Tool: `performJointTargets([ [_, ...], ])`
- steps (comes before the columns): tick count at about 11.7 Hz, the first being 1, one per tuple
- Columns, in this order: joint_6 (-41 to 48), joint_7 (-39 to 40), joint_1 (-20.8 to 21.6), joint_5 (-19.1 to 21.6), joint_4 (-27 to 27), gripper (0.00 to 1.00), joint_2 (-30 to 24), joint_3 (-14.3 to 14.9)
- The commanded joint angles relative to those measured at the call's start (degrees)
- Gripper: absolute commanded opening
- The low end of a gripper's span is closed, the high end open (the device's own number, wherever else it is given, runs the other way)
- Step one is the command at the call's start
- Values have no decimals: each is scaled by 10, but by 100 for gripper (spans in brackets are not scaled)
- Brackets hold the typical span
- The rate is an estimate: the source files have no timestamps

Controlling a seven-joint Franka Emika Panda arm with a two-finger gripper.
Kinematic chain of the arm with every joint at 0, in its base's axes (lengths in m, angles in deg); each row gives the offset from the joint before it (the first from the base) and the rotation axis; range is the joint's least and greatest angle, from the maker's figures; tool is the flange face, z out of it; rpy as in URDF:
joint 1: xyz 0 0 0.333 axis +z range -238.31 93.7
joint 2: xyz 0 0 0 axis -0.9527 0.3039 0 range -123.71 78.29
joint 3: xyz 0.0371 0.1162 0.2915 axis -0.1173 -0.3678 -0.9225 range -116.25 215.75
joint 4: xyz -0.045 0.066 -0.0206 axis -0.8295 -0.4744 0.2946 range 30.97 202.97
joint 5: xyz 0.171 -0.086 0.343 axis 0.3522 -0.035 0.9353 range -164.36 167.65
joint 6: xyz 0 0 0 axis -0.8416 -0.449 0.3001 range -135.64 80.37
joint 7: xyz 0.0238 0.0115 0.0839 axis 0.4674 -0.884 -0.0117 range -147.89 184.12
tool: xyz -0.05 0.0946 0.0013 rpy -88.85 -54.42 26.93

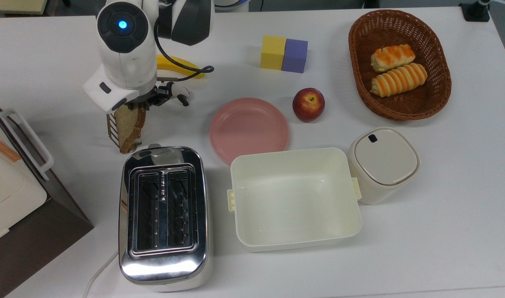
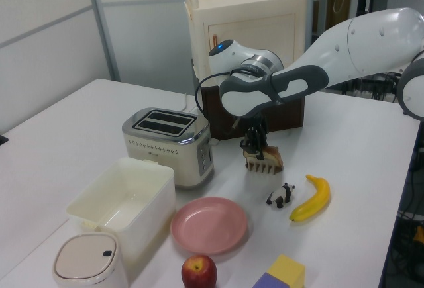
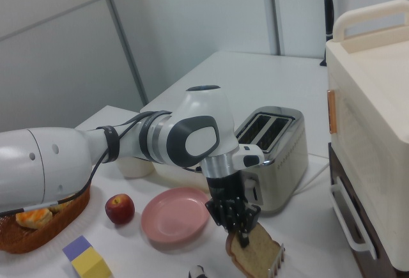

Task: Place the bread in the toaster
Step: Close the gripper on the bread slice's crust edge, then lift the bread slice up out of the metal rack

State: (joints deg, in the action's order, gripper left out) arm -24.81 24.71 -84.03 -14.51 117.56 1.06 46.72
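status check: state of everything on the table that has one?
bread: upright in the toast rack, gripper at its top edge
toaster: both slots empty
pink plate: empty
cream tub: open, empty
small bin: lid on
basket: holds two striped rolls
apple: whole, on the table

In the top view we find the toaster point(image 1: 163, 215) left of the tub point(image 1: 294, 198), the plate point(image 1: 249, 129) above it (apple point(image 1: 308, 104) beside), rolls point(image 1: 397, 70) in the basket point(image 1: 356, 49).
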Motion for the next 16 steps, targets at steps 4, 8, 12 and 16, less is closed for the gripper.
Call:
performJointTargets([
  [4, -20, 10, 1, -11, 9, 0, -8, 0],
  [8, -20, 6, 0, -10, 2, 0, -17, 19],
  [12, -17, 3, 2, -10, -6, 0, -33, 22],
  [16, -18, 3, 6, -11, -16, 0, -46, 14],
])
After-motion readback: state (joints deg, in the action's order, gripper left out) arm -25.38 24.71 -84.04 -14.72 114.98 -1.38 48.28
